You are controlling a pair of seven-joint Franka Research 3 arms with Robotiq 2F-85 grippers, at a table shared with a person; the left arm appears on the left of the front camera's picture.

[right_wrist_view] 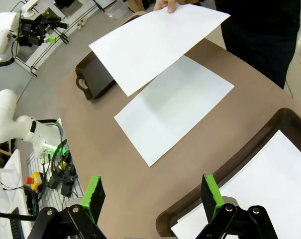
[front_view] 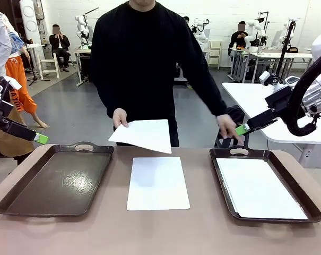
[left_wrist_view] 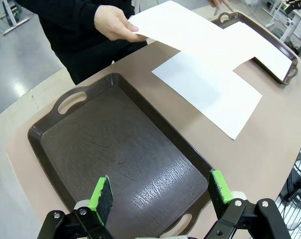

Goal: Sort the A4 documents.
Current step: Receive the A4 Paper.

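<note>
The left claw (left_wrist_view: 161, 188) is hanging with its pads spread wide above the near end of the bare left tray (left_wrist_view: 105, 144). The right claw (right_wrist_view: 151, 190), equally wide, is hovering high above the right tray (right_wrist_view: 250, 149), where a white sheet (right_wrist_view: 269, 199) is lying flat.

Ahead of both claws, a second sheet (right_wrist_view: 175, 112) is resting on the counter (right_wrist_view: 115, 169) between the trays. Above it, the person's hand (left_wrist_view: 113, 22) is holding up a third sheet (right_wrist_view: 155, 42). The offered sheet looks like the next job. Its free edge is the best place to pinch, coming in level. The air between the trays is giving open room, though the raised rims are calling for height.
</note>
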